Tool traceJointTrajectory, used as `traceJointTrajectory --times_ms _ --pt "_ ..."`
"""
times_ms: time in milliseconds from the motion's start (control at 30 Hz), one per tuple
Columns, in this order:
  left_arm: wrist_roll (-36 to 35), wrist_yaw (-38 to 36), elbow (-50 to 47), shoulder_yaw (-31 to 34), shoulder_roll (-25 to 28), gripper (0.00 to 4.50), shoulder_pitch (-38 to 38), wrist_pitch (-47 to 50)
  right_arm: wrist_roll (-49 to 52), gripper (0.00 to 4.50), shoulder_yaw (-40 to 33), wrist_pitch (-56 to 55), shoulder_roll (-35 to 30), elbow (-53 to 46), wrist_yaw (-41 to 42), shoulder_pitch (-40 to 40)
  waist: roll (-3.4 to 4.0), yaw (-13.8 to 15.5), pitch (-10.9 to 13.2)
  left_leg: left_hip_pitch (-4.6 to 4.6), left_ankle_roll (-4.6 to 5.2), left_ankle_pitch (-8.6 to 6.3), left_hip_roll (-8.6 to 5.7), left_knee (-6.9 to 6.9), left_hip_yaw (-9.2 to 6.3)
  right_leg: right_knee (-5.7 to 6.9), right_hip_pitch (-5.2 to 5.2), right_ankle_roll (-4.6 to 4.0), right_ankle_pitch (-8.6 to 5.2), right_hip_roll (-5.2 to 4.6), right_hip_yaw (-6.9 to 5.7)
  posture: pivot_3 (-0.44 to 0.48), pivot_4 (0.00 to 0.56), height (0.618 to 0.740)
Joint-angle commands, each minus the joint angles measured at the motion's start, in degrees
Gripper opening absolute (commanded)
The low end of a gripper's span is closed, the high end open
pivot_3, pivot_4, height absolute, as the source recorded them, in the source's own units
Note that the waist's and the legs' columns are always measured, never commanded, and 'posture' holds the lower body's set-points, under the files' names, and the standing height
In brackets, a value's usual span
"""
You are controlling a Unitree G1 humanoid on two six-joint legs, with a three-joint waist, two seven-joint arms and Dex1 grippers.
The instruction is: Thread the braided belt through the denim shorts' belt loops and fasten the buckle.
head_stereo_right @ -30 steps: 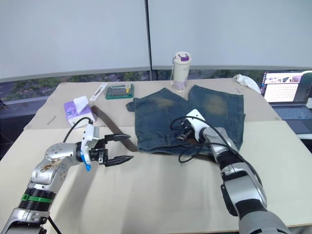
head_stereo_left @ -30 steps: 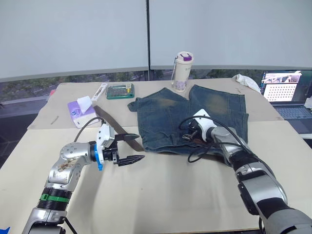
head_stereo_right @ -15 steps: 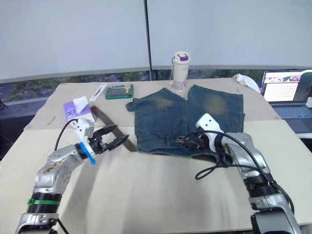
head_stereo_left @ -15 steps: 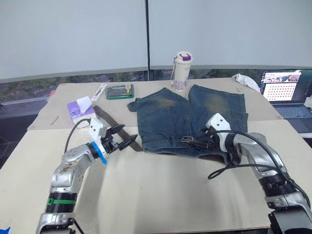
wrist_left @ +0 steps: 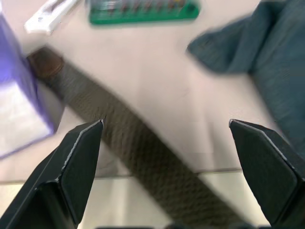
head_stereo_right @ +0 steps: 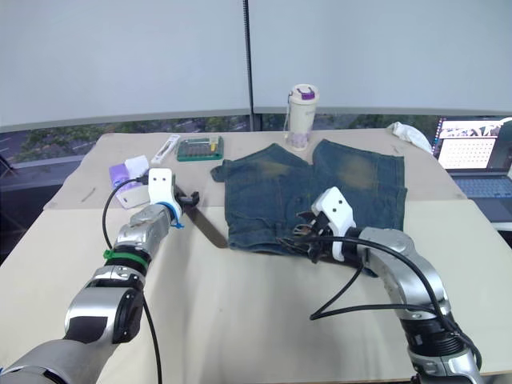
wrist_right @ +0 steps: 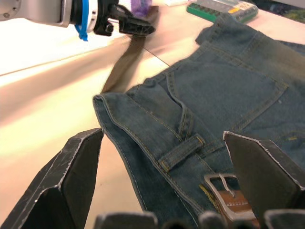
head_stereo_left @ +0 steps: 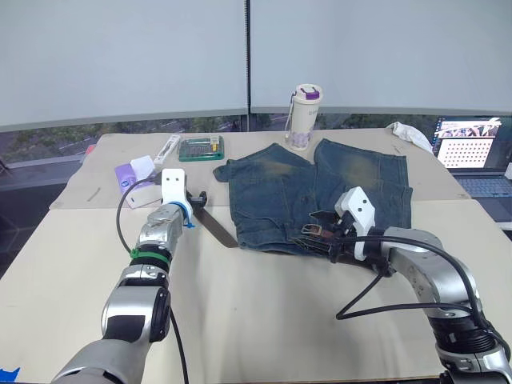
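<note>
The belt (wrist_left: pixel 138 157) lay limp across the worktop (head_stereo_left: pixel 264 320), buckle end on the shorts (head_stereo_left: pixel 320 188). Both grippers, left (wrist_left: pixel 167 138) and right (wrist_right: pixel 162 157), gaped wide; floppy strap, best pinched near its tip.

You see the denim shorts (head_stereo_left: pixel 320 196) lying flat on the table, legs pointing away from you. The braided belt (wrist_left: pixel 128 143) trails out from the waistband's left end, its buckle (wrist_right: pixel 224 187) resting beside a belt loop (wrist_right: pixel 181 151).

Left hand (wrist_left: pixel 167 138) (wrist_right: pixel 164 157) low, right hand higher, fingers spread apart.
</note>
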Motion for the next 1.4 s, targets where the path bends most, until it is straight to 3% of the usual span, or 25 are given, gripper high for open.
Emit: traceJointTrajectory --times_ms 33,300,333,467,600,733,933,1167,1267,1400 --pt "1.31 2.86 4.96 0.59 -0.17 4.5 -4.38 -3.05 -0.81 4.44 -1.12 -2.0 -0.98 -1.42 -1.05 -0.07 -0.06 -0.01 0.04 -0.01 0.0 0.0 0.0 -0.01 0.0 0.01 -0.02 0.01 0.01 0.0 0.0 0.0 0.15 0.74" --pt "-1.95 3.15 12.31 5.52 -2.4 4.5 -7.49 -1.65 -0.69 4.44 -1.62 -2.34 -0.74 -2.69 -2.66 0.32 -0.08 -0.05 0.05 -0.01 0.01 0.01 0.0 -0.02 0.0 0.06 -0.02 0.04 0.01 0.0 0.0 0.0 0.15 0.74" --pt "-2.69 3.97 12.7 6.7 -2.53 3.94 -7.6 -1.39 -0.65 4.5 -1.72 -2.35 -0.75 -2.73 -2.82 0.29 -0.09 -0.08 0.05 -0.01 0.01 0.01 0.0 -0.02 0.0 0.06 -0.03 0.04 0.01 0.0 0.0 0.0 0.15 0.74" --pt "-3.28 5.96 13.34 8.75 -2.61 2.78 -7.5 -1.61 -0.81 4.5 -2.12 -2.68 -1.05 -2.41 -3.37 0.26 -0.1 -0.06 0.05 0.0 0.01 0.01 0.02 -0.02 0.0 0.09 -0.04 0.04 0.01 0.0 0.01 0.0 0.15 0.74" --pt "-3.22 7.22 13.17 10.18 -2.42 1.31 -6.63 -3.77 -1.01 4.5 -2.34 -3.15 -1.09 -2.11 -3.88 0.32 -0.1 -0.01 0.05 0.0 -0.03 0.03 -0.01 -0.02 0.0 0.1 -0.03 0.06 0.02 -0.01 0.01 0.0 0.15 0.74" --pt "-1.73 2.39 11.87 8.92 -2.8 0.08 -6.11 -8.94 -0.85 4.5 -2.54 -3.46 -0.88 -2.0 -4.15 0.4 -0.09 -0.02 0.04 0.0 -0.05 0.04 0.0 -0.02 0.0 0.1 -0.04 0.06 0.03 -0.01 0.01 0.0 0.15 0.74" --pt "0.67 -9.72 2.04 3.72 -2.5 0.08 -0.9 -21.18 3.34 4.5 -5.47 -0.34 -0.25 -4.03 -4.29 0.45 -0.09 -0.03 0.04 -0.04 -0.13 0.09 0.01 -0.03 0.01 0.09 -0.08 0.06 0.03 -0.02 0.03 0.0 0.15 0.74" --pt "7.34 -26.41 -34.33 -10.31 3.65 0.08 20.49 -31.62 17.21 4.5 -10.8 12.96 2.54 -8.26 -6.71 0.86 -0.02 -0.53 -0.01 -0.05 -0.04 0.03 0.49 -0.19 0.06 0.17 -0.04 -0.07 0.11 -0.05 0.25 0.0 0.15 0.74" --pt "18.81 -30.55 -41.52 -19.28 11.29 0.08 26.27 -46.43 18.3 4.5 -10.58 15.76 1.38 -7.2 -7.4 1.58 -0.01 -0.37 -0.02 -0.03 0.14 -0.06 0.54 -0.33 0.06 -0.04 -0.07 -0.2 0.19 -0.03 0.22 0.0 0.15 0.74" --pt "33.22 -25.99 -38.28 -25.67 18.89 0.08 25.91 -59.0 18.78 4.5 -10.73 18.21 0.45 -5.97 -8.64 2.21 0.09 0.21 -0.06 0.02 0.17 -0.03 0.5 -0.44 0.08 -0.17 -0.08 -0.22 0.19 -0.03 0.17 0.0 0.15 0.74"
